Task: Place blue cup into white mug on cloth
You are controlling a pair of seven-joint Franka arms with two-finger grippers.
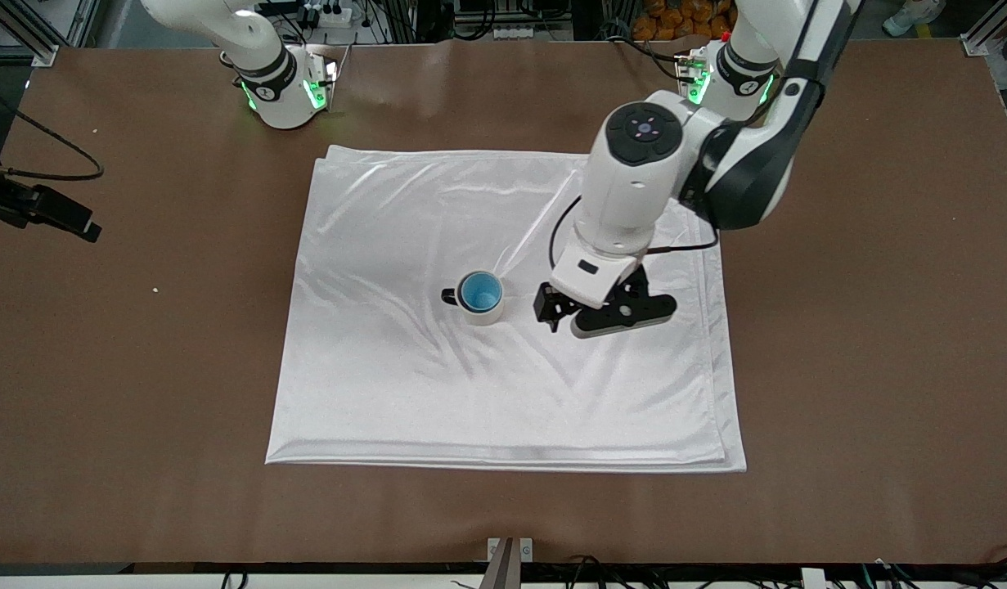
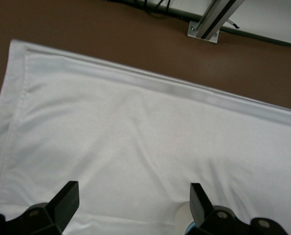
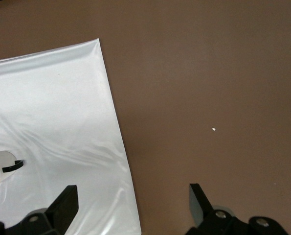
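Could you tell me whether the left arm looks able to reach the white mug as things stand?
Probably yes: the left tool is open, empty, over the cloth beside the white mug, which already holds the blue cup; nothing lies between.

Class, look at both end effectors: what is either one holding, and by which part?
Nothing is held. The left end effector hangs open over the shiny white cloth, beside the cream mug containing the light-blue cup. The right end effector is open and empty.

Robotics lab: two arm bases (image 1: 282, 90) bolted to brown table (image 1: 879, 327), alu framing (image 2: 213, 19), cables.
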